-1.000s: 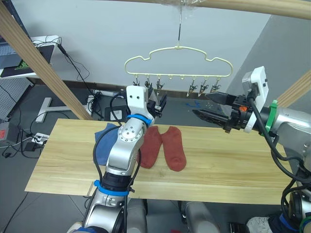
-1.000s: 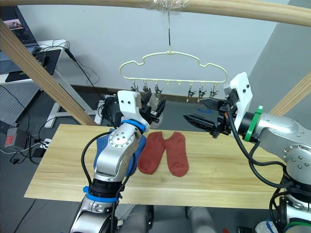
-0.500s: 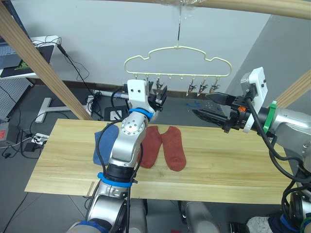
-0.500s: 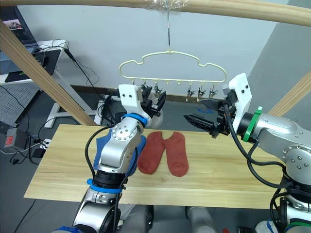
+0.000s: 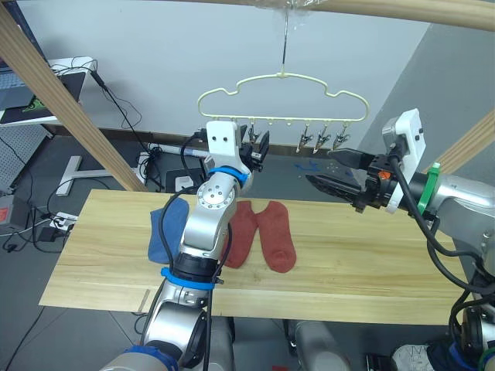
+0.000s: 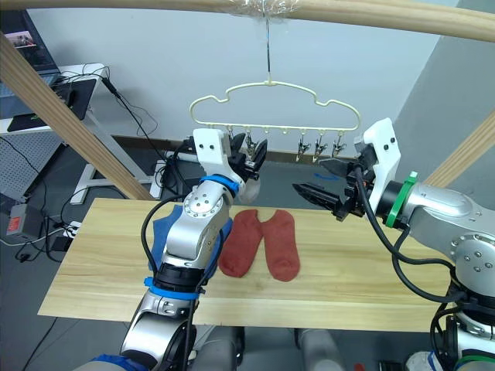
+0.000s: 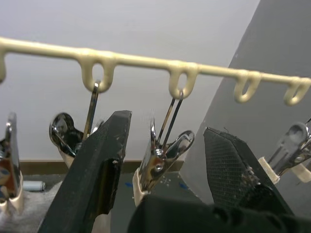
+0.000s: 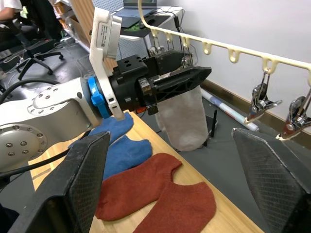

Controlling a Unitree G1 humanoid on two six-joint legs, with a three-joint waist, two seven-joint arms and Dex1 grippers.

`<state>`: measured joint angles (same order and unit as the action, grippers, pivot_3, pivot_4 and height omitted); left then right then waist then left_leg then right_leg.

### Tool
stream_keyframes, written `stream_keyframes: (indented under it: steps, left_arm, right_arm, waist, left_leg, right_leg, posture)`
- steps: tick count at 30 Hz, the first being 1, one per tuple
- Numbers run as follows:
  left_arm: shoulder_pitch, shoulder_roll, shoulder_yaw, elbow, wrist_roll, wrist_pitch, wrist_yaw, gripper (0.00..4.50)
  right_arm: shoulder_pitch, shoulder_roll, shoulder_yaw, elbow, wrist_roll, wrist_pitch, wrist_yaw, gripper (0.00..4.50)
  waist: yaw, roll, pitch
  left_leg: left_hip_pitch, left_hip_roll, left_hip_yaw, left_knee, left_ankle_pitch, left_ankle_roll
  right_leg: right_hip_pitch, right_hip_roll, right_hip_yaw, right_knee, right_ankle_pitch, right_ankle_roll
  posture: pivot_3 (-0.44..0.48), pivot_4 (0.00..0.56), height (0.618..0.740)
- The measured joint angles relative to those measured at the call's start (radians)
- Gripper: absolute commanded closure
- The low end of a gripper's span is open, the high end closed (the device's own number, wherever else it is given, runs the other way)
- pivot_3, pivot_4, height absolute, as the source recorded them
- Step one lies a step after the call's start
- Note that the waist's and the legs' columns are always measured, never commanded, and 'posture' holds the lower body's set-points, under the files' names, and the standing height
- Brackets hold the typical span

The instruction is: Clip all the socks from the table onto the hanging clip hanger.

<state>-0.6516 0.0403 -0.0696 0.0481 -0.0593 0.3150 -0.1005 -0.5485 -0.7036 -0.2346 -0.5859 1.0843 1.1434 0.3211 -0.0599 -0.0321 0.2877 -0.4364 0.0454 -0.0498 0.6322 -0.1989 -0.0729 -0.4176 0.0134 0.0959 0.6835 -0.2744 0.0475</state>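
Tabletop (image 5: 371, 270): carries four socks, none lifted. Two red socks (image 5: 263, 236) side by side at the middle, touching; two blue socks (image 8: 119, 145) just beside them toward the left arm, partly hidden behind it in the head views.

Hanger (image 5: 283, 75): hangs by its hook from the wooden pole above the far edge of the tabletop, with a row of metal clips below. Judging from the right wrist view, holds one grey sock (image 8: 182, 114) at the clips on its left part, hanging loose behind the left arm. Cannot find a second grey sock or say where it is.

Left tool (image 7: 167, 126): raised to the clip row, fingers spread on either side of one clip (image 7: 158, 162), apart from it, pinching nothing.

Right tool (image 5: 322, 166): hovers near the hanger's right-hand clips, above the tabletop, spread wide and empty.

Progress, as a judgement: early. At most one sock up, red and blue pairs left to pick up and clip, and most clips look free. Looks like a pause between socks, both tools up at hanger height.
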Motion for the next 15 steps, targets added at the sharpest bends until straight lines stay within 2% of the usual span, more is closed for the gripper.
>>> stream_keyframes:
  steps: [13,14,15]
  left_arm:
    - [-0.010,-0.005,0.013,0.003,-0.006,-0.017,0.000,1.77]
    - [-0.010,-0.005,0.014,0.003,-0.007,-0.017,0.000,2.15]
    - [-0.010,-0.005,0.016,0.003,-0.007,-0.017,0.000,2.24]
  right_arm:
    - [0.011,-0.004,0.000,-0.001,0.020,-0.002,-0.021,0.29]
    - [0.011,-0.005,0.000,-0.001,0.020,-0.002,-0.022,0.29]
    - [0.011,-0.005,0.000,-0.001,0.021,-0.003,-0.023,0.29]
  waist:
    - [-0.001,0.000,0.000]
    - [-0.001,0.000,0.000]
    - [-0.001,0.000,0.000]
  left_leg:
    - [0.000,0.000,0.000,0.000,0.000,0.000]
    - [0.000,0.000,0.000,0.000,0.000,0.000]
    - [0.000,0.000,0.000,0.000,0.000,0.000]
  right_leg:
    - [0.000,0.000,0.000,0.000,0.000,0.000]
    - [0.000,0.000,0.000,0.000,0.000,0.000]
    - [0.000,0.000,0.000,0.000,0.000,0.000]
  posture:
    - [-0.137,0.244,0.740]
    - [-0.138,0.245,0.740]
    - [-0.138,0.245,0.740]
